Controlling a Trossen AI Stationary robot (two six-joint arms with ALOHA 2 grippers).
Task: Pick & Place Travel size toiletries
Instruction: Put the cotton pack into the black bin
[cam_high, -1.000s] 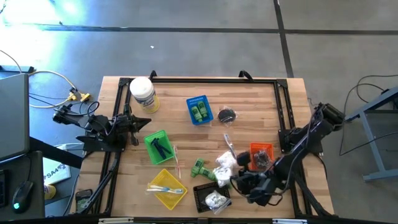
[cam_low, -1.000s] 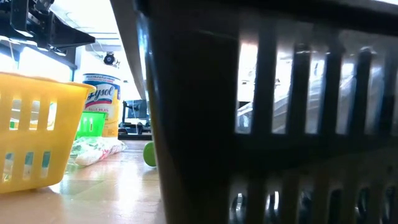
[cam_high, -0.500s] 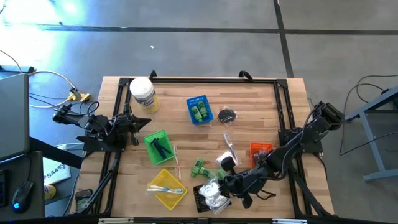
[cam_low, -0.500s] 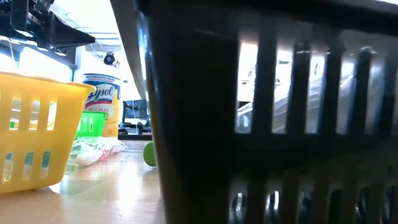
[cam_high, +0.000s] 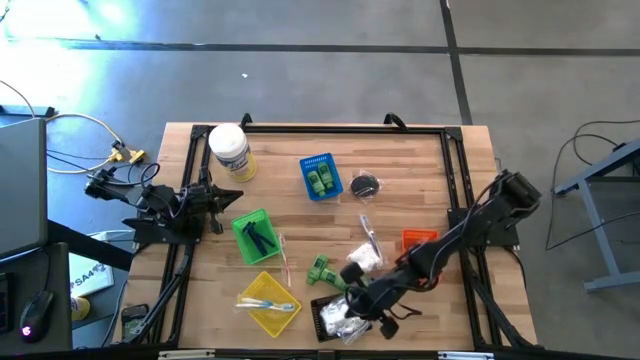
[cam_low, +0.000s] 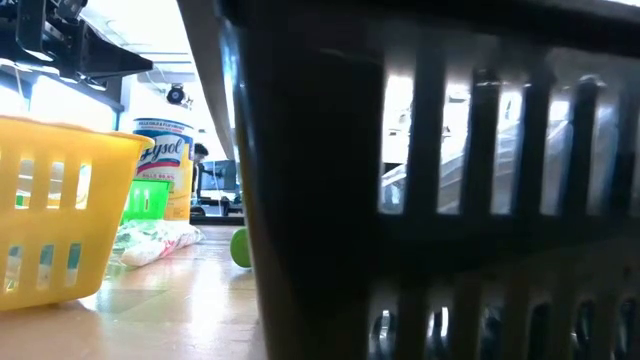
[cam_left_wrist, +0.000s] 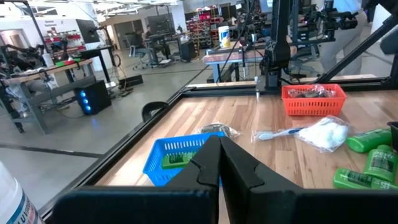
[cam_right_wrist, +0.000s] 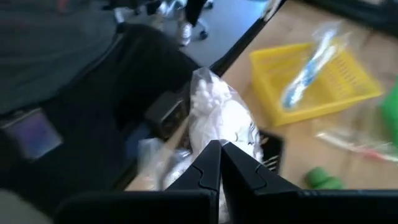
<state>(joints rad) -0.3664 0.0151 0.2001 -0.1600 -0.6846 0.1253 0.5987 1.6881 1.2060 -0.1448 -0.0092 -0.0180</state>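
Note:
My right gripper reaches over the black basket near the table's front edge, shut on a white soft packet. More white packets lie in that basket. Another packet and green little bottles rest on the wood beside it. A bagged pale stick lies farther back. The blue basket holds green bottles, and the green basket a black piece. My left gripper waits shut at the table's left edge. My right gripper pinches the packet's clear wrapper between its two shut fingers. The fingers slant down from the table's right side. The packet sticks out ahead of the fingertips over the black basket; whether it rests on the packets there I cannot tell.
The yellow basket with a toothbrush stands left of the black basket, the orange basket to the right under my right arm. A big white jar stands far left, a round black piece beside the blue basket. Black rails frame the table.
My right gripper has travelled toward the table's left edge, along the front edge, and tipped downward. It stayed shut, and it went from beside the orange basket to over the black basket. The white packet came along with it.

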